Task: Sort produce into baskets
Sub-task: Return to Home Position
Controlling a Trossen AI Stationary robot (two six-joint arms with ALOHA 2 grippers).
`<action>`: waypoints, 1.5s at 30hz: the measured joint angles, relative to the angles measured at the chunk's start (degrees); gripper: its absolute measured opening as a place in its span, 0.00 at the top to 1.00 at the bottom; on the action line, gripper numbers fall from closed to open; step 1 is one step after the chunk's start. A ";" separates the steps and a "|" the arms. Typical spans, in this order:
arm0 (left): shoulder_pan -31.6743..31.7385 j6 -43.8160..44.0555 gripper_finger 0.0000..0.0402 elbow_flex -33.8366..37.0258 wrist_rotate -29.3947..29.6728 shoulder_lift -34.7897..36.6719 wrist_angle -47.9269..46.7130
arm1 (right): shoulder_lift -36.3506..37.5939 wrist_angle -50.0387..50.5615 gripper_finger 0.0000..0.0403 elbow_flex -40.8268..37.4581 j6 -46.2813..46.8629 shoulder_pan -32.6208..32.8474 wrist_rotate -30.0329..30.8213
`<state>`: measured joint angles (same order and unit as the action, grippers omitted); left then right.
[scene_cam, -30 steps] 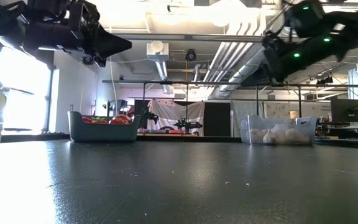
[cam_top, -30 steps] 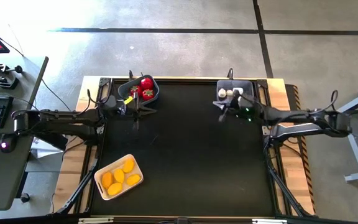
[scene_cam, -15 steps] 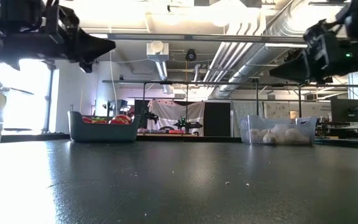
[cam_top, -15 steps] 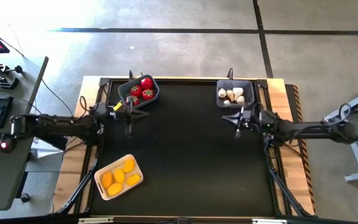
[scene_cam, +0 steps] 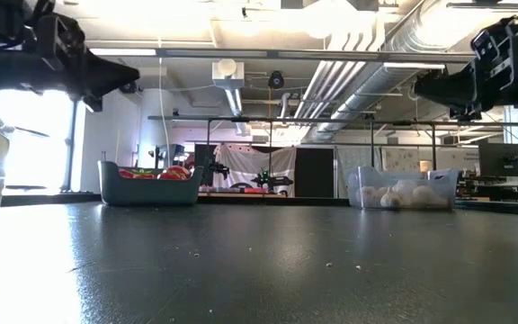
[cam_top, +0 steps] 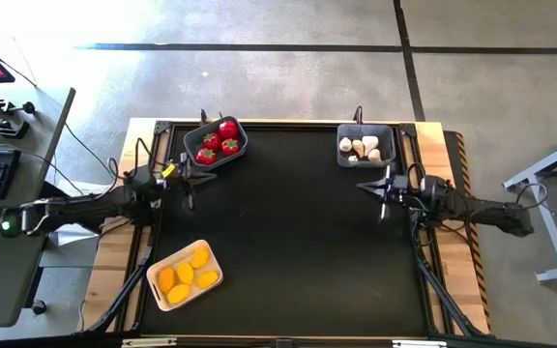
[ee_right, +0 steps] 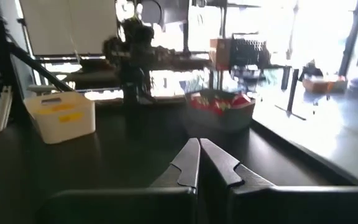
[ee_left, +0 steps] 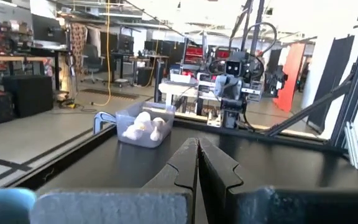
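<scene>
No loose piece is seen on the black table, so the sorting is judged done and the return to rest is in hand; only a retreat of both arms clear of the bins is called for. The left gripper is held beside the blue bin of tomatoes, the right gripper near the clear bin of garlic. The lemons in the cream tray are shown whole only from above. Both pairs of fingers are shown pressed together on nothing, and only by the wrist views
</scene>
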<state>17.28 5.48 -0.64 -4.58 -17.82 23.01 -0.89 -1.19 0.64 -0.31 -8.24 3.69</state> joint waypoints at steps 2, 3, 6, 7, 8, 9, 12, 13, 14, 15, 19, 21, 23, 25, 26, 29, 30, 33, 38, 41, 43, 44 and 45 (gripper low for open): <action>-0.06 0.79 1.00 0.00 0.28 5.21 -4.95 | 0.94 0.00 1.00 0.00 -1.04 0.01 -0.29; -0.11 1.13 1.00 0.00 0.27 8.09 -7.55 | 0.88 0.06 1.00 0.00 -1.11 0.01 -0.29; -0.15 1.43 1.00 -0.04 0.82 17.38 -15.33 | 0.66 0.09 1.00 0.00 -1.02 0.01 -0.29; -0.20 1.39 1.00 -0.21 1.72 17.69 -16.55 | 0.70 -0.10 1.00 -0.04 -1.02 0.00 -0.22; -0.20 1.38 1.00 -0.68 2.33 17.51 -17.59 | 0.79 -0.23 1.00 -0.07 -1.12 -0.01 0.02; -0.22 1.07 1.00 -0.68 2.50 17.61 -18.63 | 0.91 -0.22 1.00 -0.07 -1.18 0.00 0.13; -0.61 0.50 1.00 -0.35 3.53 17.70 -18.90 | 0.90 -0.35 1.00 -0.07 -0.61 0.01 1.11; -0.65 0.83 1.00 -0.10 4.11 17.63 -19.53 | 0.85 -0.53 1.00 -0.07 -0.49 0.01 1.86; -0.81 0.58 1.00 -0.02 4.20 17.55 -19.80 | 0.77 -0.66 1.00 -0.07 -0.09 0.01 2.73; -0.90 -0.04 1.00 -0.02 4.30 17.56 -19.33 | 0.75 -0.74 1.00 -0.07 0.17 0.01 3.45; -0.88 -1.55 1.00 -0.07 8.59 17.62 -18.89 | 0.68 -1.40 1.00 -0.08 -1.03 0.01 6.35; -0.89 -1.60 1.00 -0.06 10.36 17.60 -19.36 | 0.65 -1.52 1.00 -0.09 -1.43 0.01 8.87; -0.87 -1.34 1.00 -0.07 10.72 17.57 -21.34 | 0.58 -1.77 1.00 -0.09 -2.30 -0.01 10.95; -0.87 -0.47 1.00 -0.09 10.29 17.12 -21.76 | 0.56 -1.92 1.00 -0.09 -3.74 -0.01 11.87; -0.87 -0.36 1.00 -0.09 9.83 16.61 -21.76 | 0.55 -1.98 1.00 -0.09 -4.67 -0.01 12.12; -0.87 1.38 1.00 -0.09 9.51 15.03 -21.95 | 0.55 -2.22 1.00 -0.09 -4.87 -0.10 13.29; -0.87 2.13 1.00 -0.09 9.50 14.57 -21.85 | 0.55 -2.24 1.00 -0.09 -4.62 -0.10 13.18; -0.87 3.26 1.00 -0.09 8.96 13.14 -22.01 | 0.55 -2.21 1.00 -0.09 -4.74 -0.10 12.58; -0.87 3.29 1.00 -0.09 8.98 12.37 -21.97 | 0.55 -2.21 1.00 -0.11 -4.71 -0.10 12.52; -0.87 3.30 1.00 -0.09 9.00 12.37 -21.93 | 0.55 -2.21 1.00 -0.11 -4.69 -0.10 12.38; -0.87 3.31 1.00 -0.09 8.99 12.37 -21.91 | 0.55 -2.21 1.00 -0.11 -4.69 -0.10 12.38; -0.87 3.31 1.00 -0.09 8.99 12.37 -21.91 | 0.55 -2.21 1.00 -0.11 -4.69 -0.10 12.38; -0.87 3.31 1.00 -0.09 9.01 12.37 -21.91 | 0.55 -2.21 1.00 -0.11 -4.69 -0.10 12.38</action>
<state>16.40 8.80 -0.73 4.43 -5.45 1.10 -0.34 -3.40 0.54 -4.99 -8.34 16.08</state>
